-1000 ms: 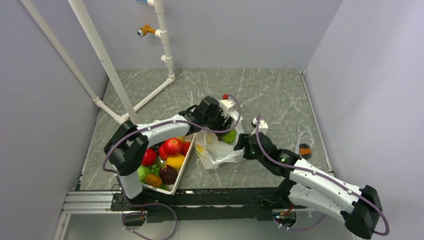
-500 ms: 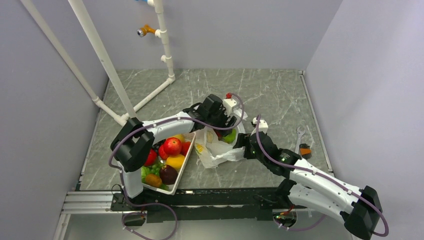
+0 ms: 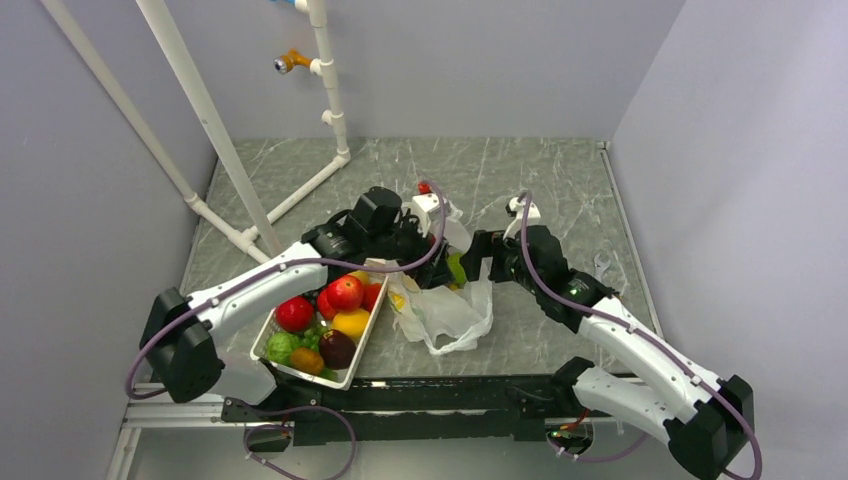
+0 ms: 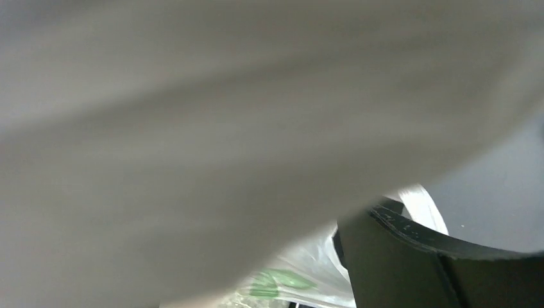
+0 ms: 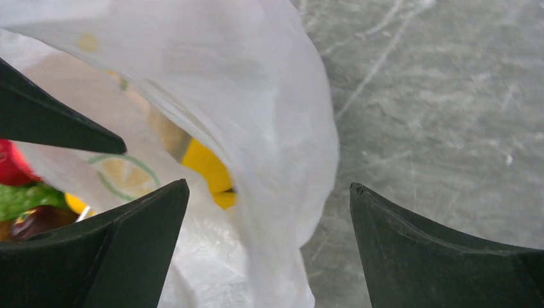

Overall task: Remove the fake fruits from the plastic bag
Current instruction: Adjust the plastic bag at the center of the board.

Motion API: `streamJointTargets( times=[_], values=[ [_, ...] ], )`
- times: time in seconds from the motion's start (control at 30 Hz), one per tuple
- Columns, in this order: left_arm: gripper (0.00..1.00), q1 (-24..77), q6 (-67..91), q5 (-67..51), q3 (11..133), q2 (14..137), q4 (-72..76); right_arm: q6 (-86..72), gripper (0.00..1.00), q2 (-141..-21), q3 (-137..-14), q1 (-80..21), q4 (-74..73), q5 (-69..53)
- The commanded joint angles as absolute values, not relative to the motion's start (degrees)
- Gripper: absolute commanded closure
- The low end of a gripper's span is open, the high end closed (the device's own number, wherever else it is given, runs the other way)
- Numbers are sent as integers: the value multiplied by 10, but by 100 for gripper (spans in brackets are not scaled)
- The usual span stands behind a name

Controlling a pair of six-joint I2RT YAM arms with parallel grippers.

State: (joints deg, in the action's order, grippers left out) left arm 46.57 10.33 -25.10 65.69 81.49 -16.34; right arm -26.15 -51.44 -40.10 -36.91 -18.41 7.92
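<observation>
The translucent white plastic bag (image 3: 450, 315) lies crumpled at the table's middle, right of the basket. A green round fruit (image 3: 457, 268) shows at its mouth, between the two grippers. My left gripper (image 3: 432, 268) is at the bag's far left edge. In the left wrist view, bag film (image 4: 192, 128) covers nearly everything and one finger (image 4: 410, 256) stands far to the right. My right gripper (image 5: 269, 186) is open wide, a loose fold of bag (image 5: 269, 128) hanging between its fingers, unclamped. A yellow fruit (image 5: 208, 170) shows inside the bag.
A white mesh basket (image 3: 365, 340) holding a red apple (image 3: 345, 292) and other fruit sits just left of the bag, under the left arm. White pipes (image 3: 330, 90) rise at the back left. Walls close off both sides.
Both grippers' jaws have opened wider. The left gripper has risen; the right gripper moved back and up. The bag has slumped toward the front.
</observation>
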Motion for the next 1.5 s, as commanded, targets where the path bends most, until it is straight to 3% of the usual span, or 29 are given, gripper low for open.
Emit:
streamJointTargets(
  times=[0.0,0.17,0.47,0.67,0.8,1.07,1.3,1.47],
  values=[
    [9,463,129,-304,634,783,-159,-205,1,-545,-455,-360,-109,-31],
    [10,463,149,-307,613,753,-145,-207,1,-614,-498,-359,-46,-78],
    [9,467,200,-371,513,642,-76,-212,1,-804,-616,-343,17,-33],
    [9,466,190,-316,503,559,-142,-210,1,-920,-726,-312,-35,-2],
    [19,466,185,-233,552,576,-166,-181,1,-966,-787,-302,-100,-34],
    [36,467,145,-217,622,690,-121,-180,1,-838,-726,-303,-195,-68],
    [37,469,163,-237,596,707,-52,-172,1,-691,-587,-309,-213,-128],
    [40,486,144,-211,599,739,-54,-189,2,-658,-510,-311,-168,-118]
  ],
)
